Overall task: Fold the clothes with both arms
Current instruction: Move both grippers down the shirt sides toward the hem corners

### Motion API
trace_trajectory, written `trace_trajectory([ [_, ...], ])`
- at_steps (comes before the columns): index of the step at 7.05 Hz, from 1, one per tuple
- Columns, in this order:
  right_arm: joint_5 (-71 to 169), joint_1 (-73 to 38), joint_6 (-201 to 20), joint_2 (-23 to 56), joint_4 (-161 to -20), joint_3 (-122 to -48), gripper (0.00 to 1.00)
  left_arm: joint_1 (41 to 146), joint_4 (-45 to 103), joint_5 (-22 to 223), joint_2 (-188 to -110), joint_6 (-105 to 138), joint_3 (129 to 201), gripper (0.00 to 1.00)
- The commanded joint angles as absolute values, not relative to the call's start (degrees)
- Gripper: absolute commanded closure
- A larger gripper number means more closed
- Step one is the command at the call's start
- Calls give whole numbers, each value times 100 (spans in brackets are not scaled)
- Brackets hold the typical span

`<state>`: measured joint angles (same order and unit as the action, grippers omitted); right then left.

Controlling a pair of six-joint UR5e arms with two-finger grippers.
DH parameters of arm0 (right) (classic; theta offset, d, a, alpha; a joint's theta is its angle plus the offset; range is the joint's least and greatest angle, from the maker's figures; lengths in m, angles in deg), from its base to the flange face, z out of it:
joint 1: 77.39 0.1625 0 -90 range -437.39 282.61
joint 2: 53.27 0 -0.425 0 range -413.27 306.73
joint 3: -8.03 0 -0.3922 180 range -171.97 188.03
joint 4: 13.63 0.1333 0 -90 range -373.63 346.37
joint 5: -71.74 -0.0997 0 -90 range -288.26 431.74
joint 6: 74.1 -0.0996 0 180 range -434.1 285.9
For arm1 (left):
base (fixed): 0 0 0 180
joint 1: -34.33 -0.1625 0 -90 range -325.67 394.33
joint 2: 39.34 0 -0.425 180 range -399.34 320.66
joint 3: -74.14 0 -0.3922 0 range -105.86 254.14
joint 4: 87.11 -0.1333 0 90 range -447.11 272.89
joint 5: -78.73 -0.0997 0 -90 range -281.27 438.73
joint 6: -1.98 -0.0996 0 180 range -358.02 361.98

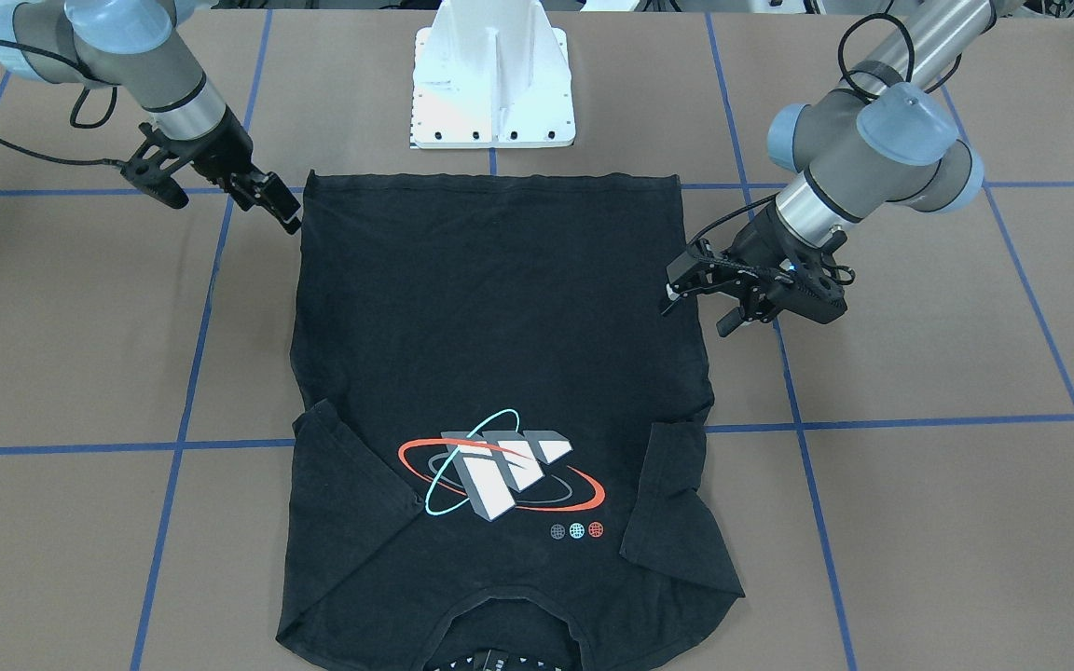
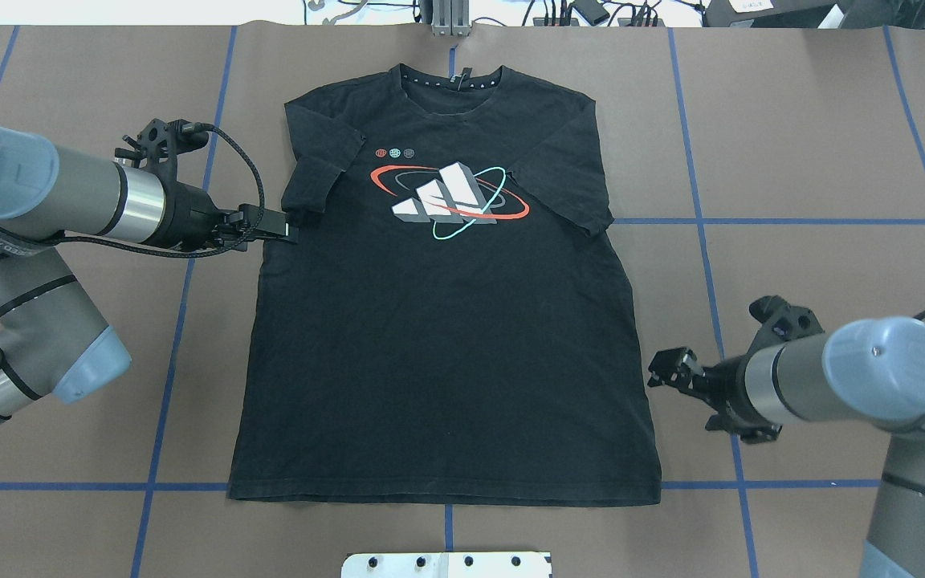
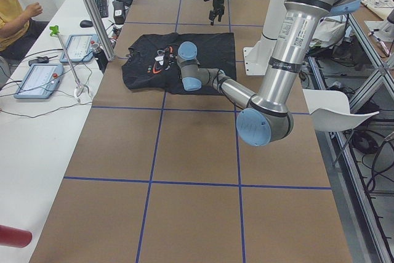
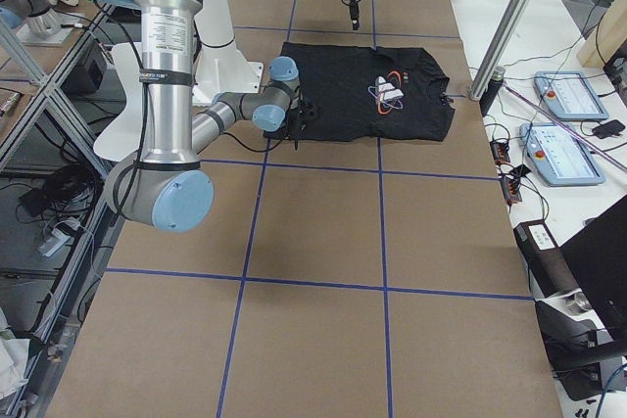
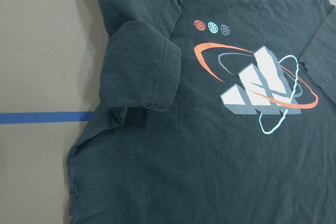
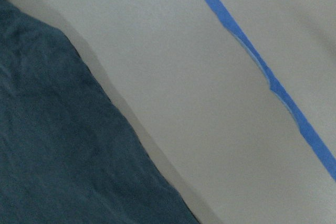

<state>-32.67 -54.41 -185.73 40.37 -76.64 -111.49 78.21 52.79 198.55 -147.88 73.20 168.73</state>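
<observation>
Black cotton, thin and limp: the T-shirt (image 2: 438, 345) lies flat and face up on the brown bench (image 2: 792, 160), straight out from the white base (image 1: 492, 84), with its hem (image 2: 442, 496) nearest the base and its collar (image 2: 450, 80) farthest. It should weigh little, drape, and slide easily, so a pinch at an edge or corner would likely serve better than a grab at the middle. The left claw (image 1: 698, 311) sits at the shirt's side edge on the base's left, just below the sleeve (image 5: 139, 72), which is curled over onto the chest. Its 2 fingertips look parted and hold nothing. The right claw (image 2: 659, 373) hangs just off the opposite edge, nearer the base and apart from the cloth. It is parted too.
</observation>
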Motion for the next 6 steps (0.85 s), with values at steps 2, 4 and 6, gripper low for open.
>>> trace_trajectory([
  [2,-2470,-6479,-18844,4183,-7673,-11256,2,7452,5273,19844,-14439,7657,17483,1],
  [4,-2231,-6823,-18844,4200,-7673,-11195,6,7309,5264,19844,-14209,7713,17793,1],
  [6,-2222,-6903,-18844,4200,-7673,-11186,21,7169,5273,19835,-14139,7878,17829,1],
])
